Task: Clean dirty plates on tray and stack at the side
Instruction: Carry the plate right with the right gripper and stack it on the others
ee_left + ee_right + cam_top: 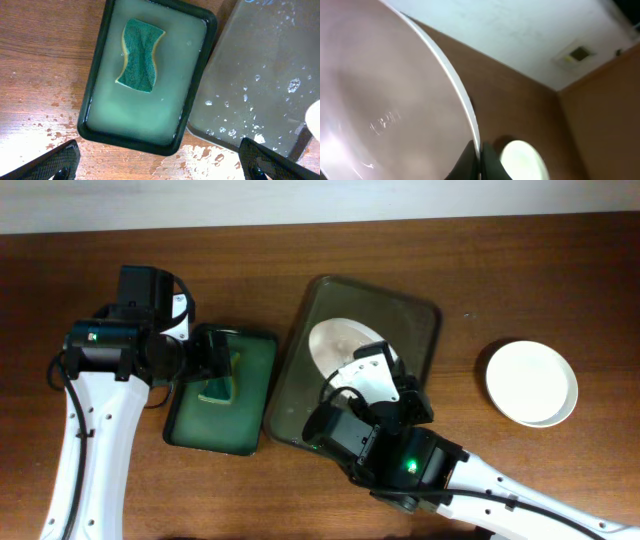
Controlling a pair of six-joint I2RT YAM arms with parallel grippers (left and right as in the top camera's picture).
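Note:
A white plate is held tilted over the dark grey tray. My right gripper is shut on its rim; the right wrist view shows the fingers pinching the plate's edge. A second white plate lies on the table at the right and shows in the right wrist view. A green sponge lies in the soapy water of the black basin. My left gripper hovers over the basin, open and empty, its fingertips wide apart.
The basin sits just left of the tray, nearly touching. Water drops are spattered on the wooden table in front of both. The wall edge runs along the table's back.

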